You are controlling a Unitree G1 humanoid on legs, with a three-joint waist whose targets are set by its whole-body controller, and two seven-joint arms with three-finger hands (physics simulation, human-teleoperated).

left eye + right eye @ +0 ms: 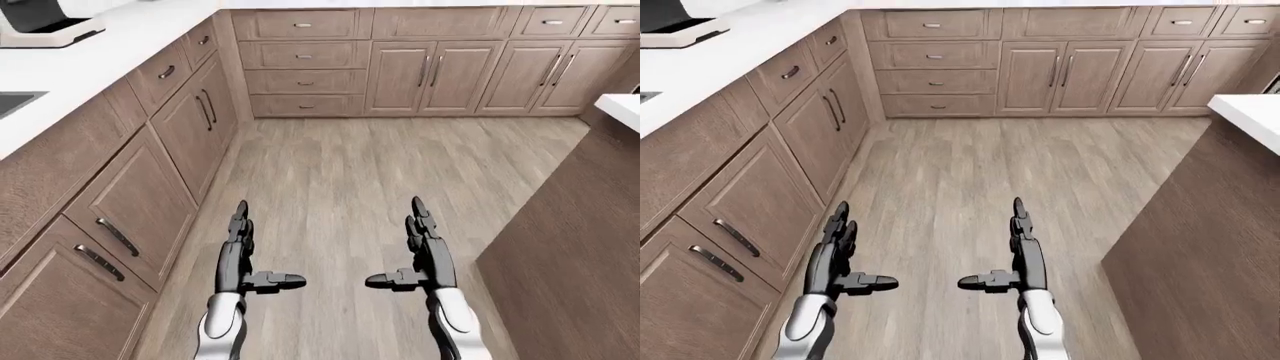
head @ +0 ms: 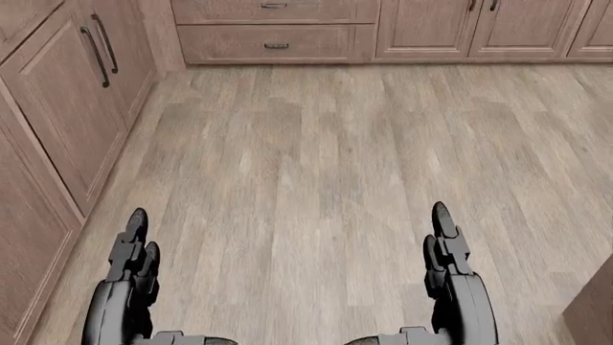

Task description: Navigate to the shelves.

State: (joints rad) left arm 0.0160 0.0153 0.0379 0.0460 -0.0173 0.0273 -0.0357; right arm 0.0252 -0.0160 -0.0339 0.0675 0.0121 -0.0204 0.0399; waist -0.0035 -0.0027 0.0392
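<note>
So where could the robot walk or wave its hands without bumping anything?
The wood floor is bare between the cabinets on the left, the drawers and doors along the top, and the island side at right. Both open hands, left hand and right hand, hang over it. The tightest spot is beside the left cabinets, where their handles stick out.

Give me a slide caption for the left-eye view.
Both open hands, left hand and right hand, held over wood floor between cabinets.
</note>
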